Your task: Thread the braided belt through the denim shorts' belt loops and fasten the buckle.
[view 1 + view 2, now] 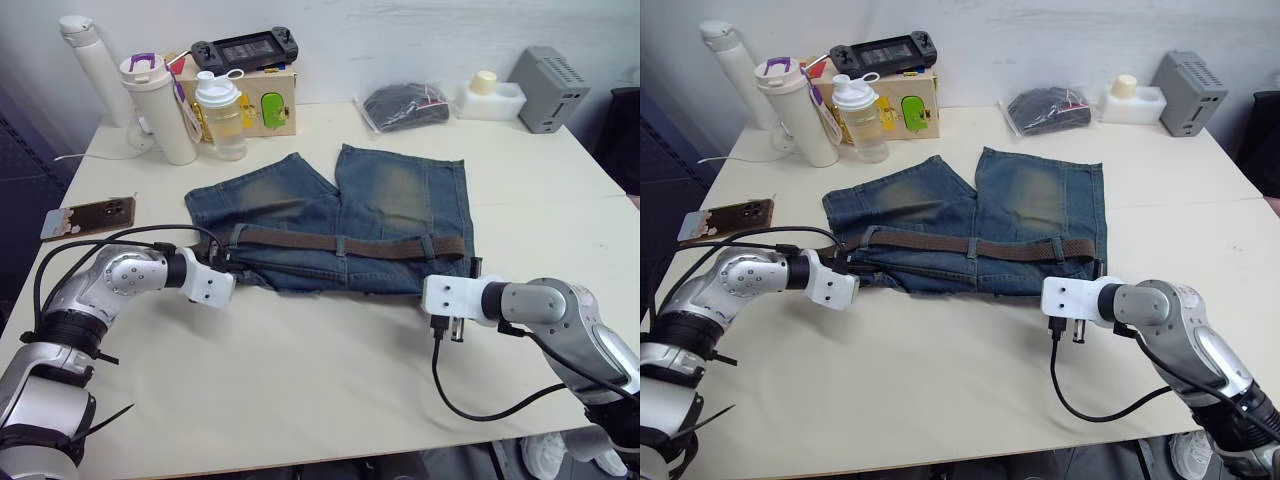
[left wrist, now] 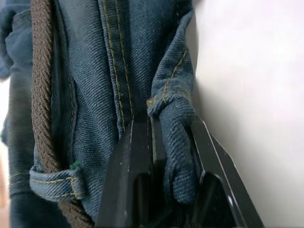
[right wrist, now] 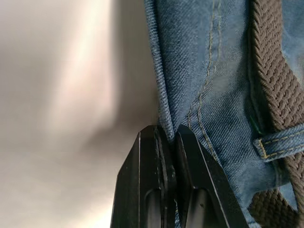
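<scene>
Both your grippers, left gripper [image 1: 222,262] and right gripper [image 1: 470,268], pinch the faded blue denim shorts [image 1: 390,195] on the tabletop [image 1: 300,370]; tug unevenly and the dark-brown braided belt [image 1: 350,243] could slip its loops.

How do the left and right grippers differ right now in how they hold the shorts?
The left gripper pinches a thick folded bunch of the denim shorts; the right gripper nips just a thin edge.

The left gripper works at the robot's-left end of the waistband, the right gripper at the opposite end.

Both are shut on denim, with the braided belt running beside them, not in their fingers.
</scene>
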`<control>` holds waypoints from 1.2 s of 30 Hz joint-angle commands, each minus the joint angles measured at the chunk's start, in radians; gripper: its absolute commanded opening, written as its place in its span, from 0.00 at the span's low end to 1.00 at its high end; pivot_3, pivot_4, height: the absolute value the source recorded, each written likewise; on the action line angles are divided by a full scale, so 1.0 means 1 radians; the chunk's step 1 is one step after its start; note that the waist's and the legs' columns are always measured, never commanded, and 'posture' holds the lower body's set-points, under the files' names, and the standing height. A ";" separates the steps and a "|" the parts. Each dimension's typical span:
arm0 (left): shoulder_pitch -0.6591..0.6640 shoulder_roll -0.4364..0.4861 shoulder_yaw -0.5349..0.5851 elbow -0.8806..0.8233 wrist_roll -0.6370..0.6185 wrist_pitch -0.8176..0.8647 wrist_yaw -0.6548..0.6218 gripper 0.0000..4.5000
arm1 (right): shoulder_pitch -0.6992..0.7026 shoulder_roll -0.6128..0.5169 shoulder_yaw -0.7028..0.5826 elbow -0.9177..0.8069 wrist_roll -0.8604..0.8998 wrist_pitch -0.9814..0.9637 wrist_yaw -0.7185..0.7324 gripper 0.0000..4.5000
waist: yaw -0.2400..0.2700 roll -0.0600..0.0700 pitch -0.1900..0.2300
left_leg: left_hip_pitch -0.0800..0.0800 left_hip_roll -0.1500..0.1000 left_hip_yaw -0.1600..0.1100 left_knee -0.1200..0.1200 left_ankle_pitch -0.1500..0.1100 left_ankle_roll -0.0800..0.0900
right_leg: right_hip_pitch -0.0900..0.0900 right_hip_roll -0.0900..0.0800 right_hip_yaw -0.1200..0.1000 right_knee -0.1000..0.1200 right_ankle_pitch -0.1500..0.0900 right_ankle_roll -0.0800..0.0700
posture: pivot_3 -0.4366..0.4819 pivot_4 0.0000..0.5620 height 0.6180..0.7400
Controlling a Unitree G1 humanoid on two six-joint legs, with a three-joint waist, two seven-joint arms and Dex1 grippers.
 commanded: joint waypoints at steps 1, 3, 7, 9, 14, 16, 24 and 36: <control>0.044 0.060 0.020 0.103 -0.013 0.010 -0.062 0.04 | 0.009 -0.004 0.008 0.004 -0.072 0.075 -0.051 0.00 | -0.003 0.000 0.000 | 0.000 0.001 0.000 0.000 0.000 0.000 | 0.000 0.000 0.000 0.000 0.000 0.000 | 0.48 0.27 0.52; 0.073 0.059 0.023 0.064 -0.055 0.002 -0.096 0.04 | 0.013 -0.019 0.014 0.036 -0.090 0.059 -0.077 0.00 | -0.008 0.000 0.000 | 0.000 0.001 0.000 -0.001 0.000 0.000 | -0.001 0.000 0.000 0.002 0.000 0.000 | 0.48 0.27 0.52; 0.147 0.054 0.054 -0.045 -0.168 0.062 -0.180 0.04 | 0.015 -0.034 0.012 0.086 -0.108 0.015 -0.124 0.00 | -0.010 0.000 0.000 | 0.000 0.000 0.000 -0.001 0.000 0.000 | -0.001 -0.001 -0.001 0.005 0.000 0.000 | 0.48 0.27 0.52; 0.193 0.057 0.066 -0.129 -0.215 0.109 -0.216 0.04 | 0.006 -0.036 0.014 0.115 -0.118 -0.011 -0.149 0.00 | -0.010 0.000 0.000 | 0.000 0.000 0.000 -0.001 0.000 0.000 | 0.000 -0.001 -0.002 0.004 0.000 0.000 | 0.48 0.27 0.52; 0.280 0.056 0.097 -0.294 -0.254 0.205 -0.247 0.04 | -0.010 -0.041 0.016 0.186 -0.132 -0.062 -0.175 0.00 | -0.009 0.000 0.000 | 0.000 0.000 0.000 0.000 0.000 0.000 | 0.000 -0.001 -0.001 0.004 0.000 0.000 | 0.48 0.27 0.52; 0.293 0.056 0.104 -0.311 -0.245 0.219 -0.247 0.04 | -0.011 -0.030 0.014 0.184 -0.118 -0.065 -0.172 0.00 | -0.008 0.000 0.000 | 0.000 0.000 0.000 0.000 0.000 0.000 | 0.000 -0.001 -0.002 0.004 0.000 0.000 | 0.48 0.27 0.52; 0.285 0.065 0.115 -0.278 -0.172 0.209 -0.218 0.04 | 0.010 -0.028 0.024 0.142 -0.098 -0.038 -0.128 0.00 | -0.008 0.000 0.000 | 0.000 0.000 0.000 0.000 0.000 0.000 | 0.000 0.000 -0.002 0.004 0.000 0.000 | 0.48 0.27 0.52; 0.302 0.082 0.115 -0.260 -0.140 0.179 -0.200 0.04 | 0.078 -0.031 0.046 0.044 -0.101 0.045 -0.075 0.00 | -0.007 0.000 -0.001 | 0.001 0.001 -0.001 -0.001 -0.001 0.000 | 0.000 0.000 -0.002 0.001 0.000 -0.001 | 0.48 0.27 0.52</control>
